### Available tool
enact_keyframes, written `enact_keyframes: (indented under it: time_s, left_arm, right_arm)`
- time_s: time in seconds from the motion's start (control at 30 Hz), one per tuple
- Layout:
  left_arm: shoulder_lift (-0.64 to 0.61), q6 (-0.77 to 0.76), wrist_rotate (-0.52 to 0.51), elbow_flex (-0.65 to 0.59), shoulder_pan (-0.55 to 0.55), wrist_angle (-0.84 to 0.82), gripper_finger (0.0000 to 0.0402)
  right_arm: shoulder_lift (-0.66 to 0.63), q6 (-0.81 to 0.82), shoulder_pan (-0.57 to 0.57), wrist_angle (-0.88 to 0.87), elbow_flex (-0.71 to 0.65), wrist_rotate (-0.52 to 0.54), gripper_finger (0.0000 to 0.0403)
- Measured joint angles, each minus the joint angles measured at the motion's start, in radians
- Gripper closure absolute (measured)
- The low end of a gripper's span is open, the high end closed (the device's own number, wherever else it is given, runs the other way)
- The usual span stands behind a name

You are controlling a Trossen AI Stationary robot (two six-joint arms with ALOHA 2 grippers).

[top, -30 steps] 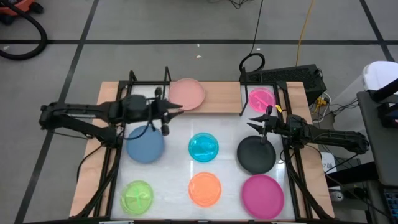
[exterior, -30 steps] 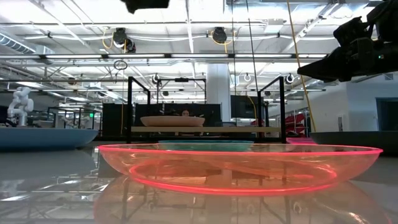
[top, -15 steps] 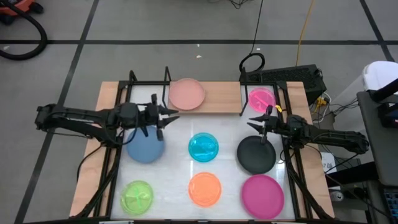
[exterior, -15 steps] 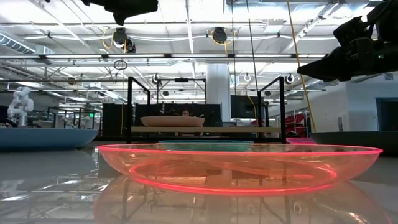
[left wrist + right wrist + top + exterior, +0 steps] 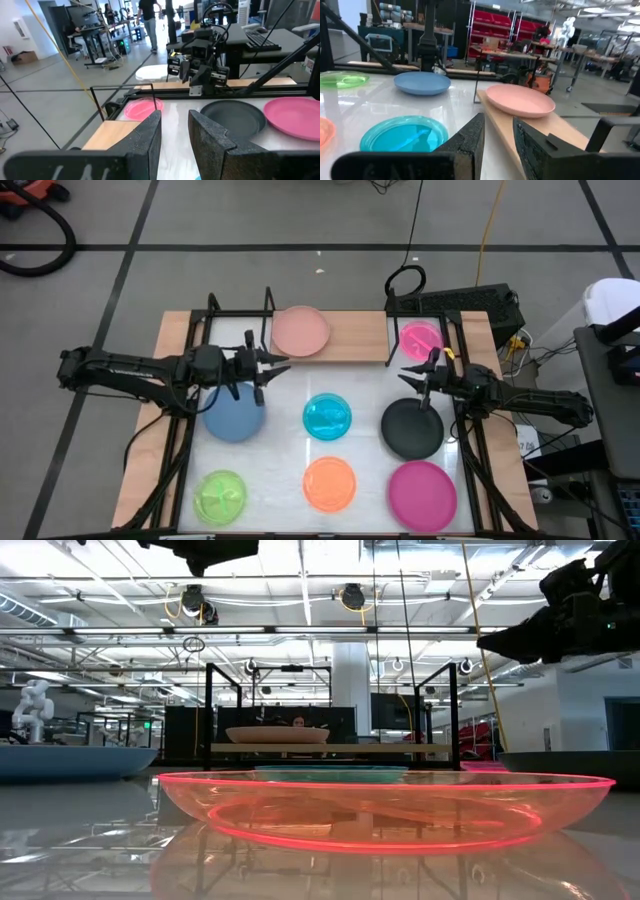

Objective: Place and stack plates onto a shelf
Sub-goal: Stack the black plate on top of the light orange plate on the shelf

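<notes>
Left end effector hovered empty, fingers slightly parted, above the blue plate, likely lining up a pick; right end effector, also slightly parted, waited over the black plate.

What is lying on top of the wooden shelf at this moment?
One plate lies on the shelf: a pale pink plate at the left end. What is beneath the plate cannot be seen.

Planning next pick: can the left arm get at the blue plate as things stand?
Probably yes. The left gripper hangs empty, jaws slightly apart, just past the blue plate, which lies bare on the white tabletop with nothing on it.
</notes>
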Motion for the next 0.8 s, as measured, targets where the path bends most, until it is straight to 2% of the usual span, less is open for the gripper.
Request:
enact_keyframes:
  time_s: [0.1, 0.3, 0.4, 0.5, 0.6, 0.8]
  left_arm:
    - [0.000, -0.022, 0.000, 0.000, 0.000, 0.000, 0.0298]
    - [0.000, -0.062, 0.000, 0.000, 0.001, 0.001, 0.0298]
    - [0.000, -0.069, 0.000, 0.000, 0.001, 0.006, 0.0298]
    - [0.000, -0.092, 0.000, 0.000, 0.001, 0.013, 0.0298]
    - [0.000, -0.097, 0.000, 0.000, 0.001, 0.013, 0.0298]
    - [0.000, -0.093, 0.000, 0.000, 0.001, 0.010, 0.0298]
  right_arm:
    - [0.000, 0.047, 0.000, 0.053, 0.000, -0.023, 0.0319]
    - [0.000, 0.208, 0.000, 0.238, 0.000, -0.139, 0.0319]
    - [0.000, 0.230, 0.001, 0.236, 0.018, -0.140, 0.0319]
    - [0.035, 0.242, 0.001, 0.022, 0.087, -0.138, 0.0319]
    - [0.118, 0.263, 0.001, -0.144, 0.211, -0.137, 0.0319]
    - [0.390, 0.300, 0.001, -0.517, 0.434, -0.141, 0.0319]
